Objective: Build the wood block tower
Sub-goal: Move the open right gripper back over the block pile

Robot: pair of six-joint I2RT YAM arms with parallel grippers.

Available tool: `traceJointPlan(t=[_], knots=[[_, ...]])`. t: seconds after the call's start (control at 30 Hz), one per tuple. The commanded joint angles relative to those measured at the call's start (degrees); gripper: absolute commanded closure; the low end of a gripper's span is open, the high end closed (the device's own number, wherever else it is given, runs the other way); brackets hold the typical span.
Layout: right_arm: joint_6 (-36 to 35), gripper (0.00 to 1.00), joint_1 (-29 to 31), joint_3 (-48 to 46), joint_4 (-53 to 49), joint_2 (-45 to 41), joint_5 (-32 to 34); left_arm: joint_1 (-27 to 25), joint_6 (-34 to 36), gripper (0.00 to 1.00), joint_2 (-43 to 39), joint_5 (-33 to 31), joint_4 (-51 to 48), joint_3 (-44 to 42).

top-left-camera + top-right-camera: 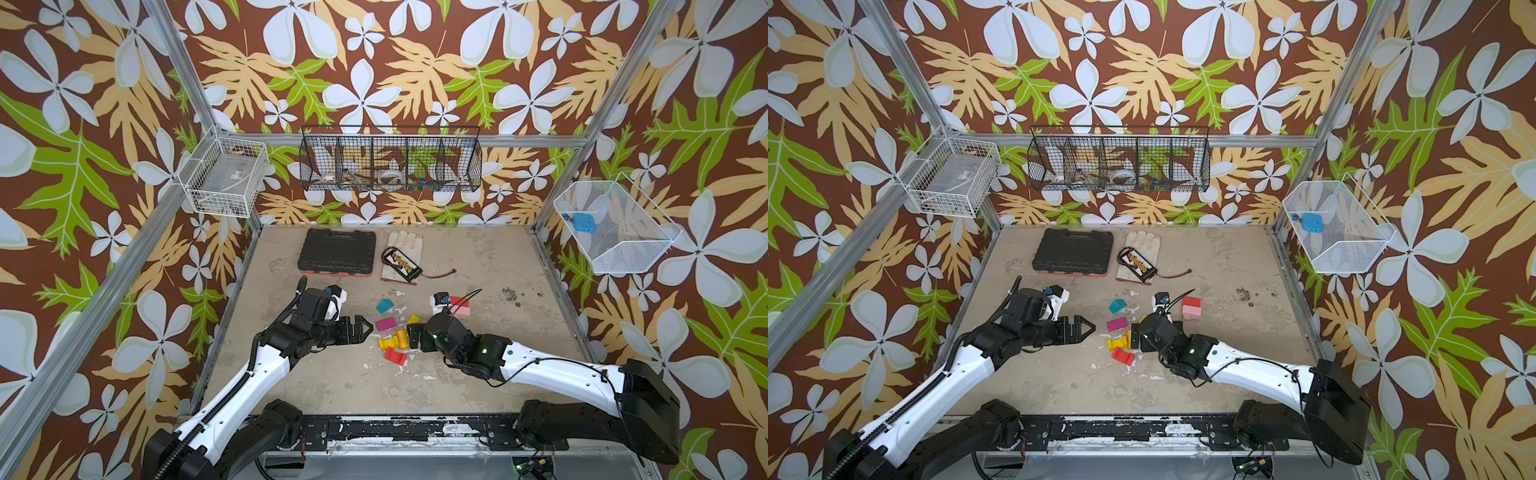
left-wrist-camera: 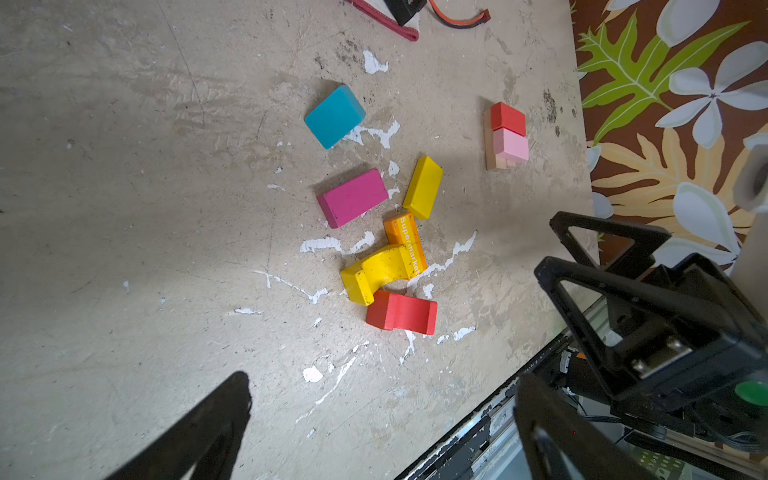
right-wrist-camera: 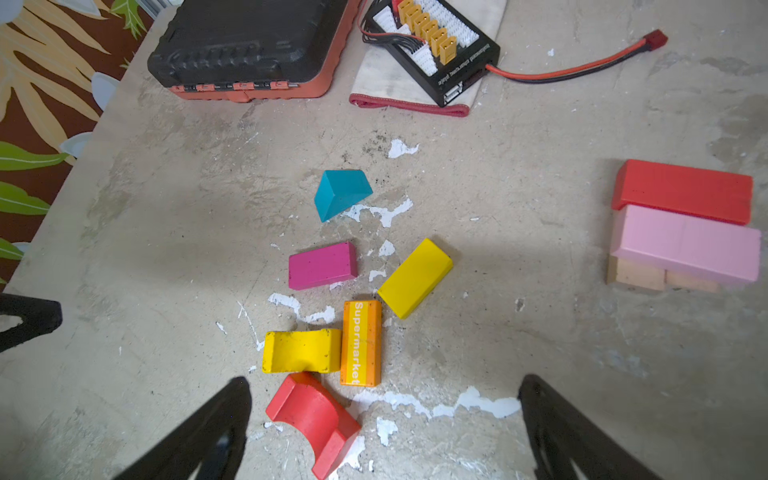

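The tower [image 1: 459, 306] is a low stack at the right: a red bar and a pink bar side by side on tan blocks [image 3: 640, 275]. Loose wood blocks lie mid-table: a teal wedge [image 3: 340, 192], a magenta bar [image 3: 322, 266], a yellow bar [image 3: 414, 277], an orange "Supermarket" bar [image 3: 360, 343], a yellow arch [image 3: 301, 350] and a red arch [image 3: 312, 415]. My right gripper [image 3: 385, 386] hangs open above the right side of the pile, by the yellow and orange bars. To the left of the pile my left gripper [image 1: 367, 327] is open and holds nothing.
A black tool case [image 1: 336, 251] lies at the back. Beside it a pale glove [image 1: 404, 243] carries a black battery pack [image 1: 400, 264] with a red-black lead [image 3: 573, 70]. Wire baskets [image 1: 390, 160] hang on the walls. The table's front edge [image 2: 478, 432] is well away from my left gripper.
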Motion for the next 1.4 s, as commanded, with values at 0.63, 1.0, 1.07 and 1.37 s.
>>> traceJointPlan(t=[0.63, 1.0, 1.07, 1.37], knots=[[-0.8, 0.15, -7.2, 17.5, -8.3, 24.6, 0.1, 0.0, -0.2, 0.00, -0.9, 0.0, 0.8, -0.1], [-2.1, 0.20, -7.4, 20.2, -9.1, 31.2, 1.4, 0.0, -0.5, 0.00, -1.5, -0.7, 0.7, -0.1], [-2.2, 0.21, -7.4, 20.7, -9.1, 32.4, 1.5, -0.1, -0.4, 0.00, -1.5, -0.6, 0.6, -0.2], [-1.8, 0.27, -7.6, 20.0, -10.8, 33.1, 4.6, -0.1, -0.5, 0.00, -2.2, -0.8, 0.7, -0.2]])
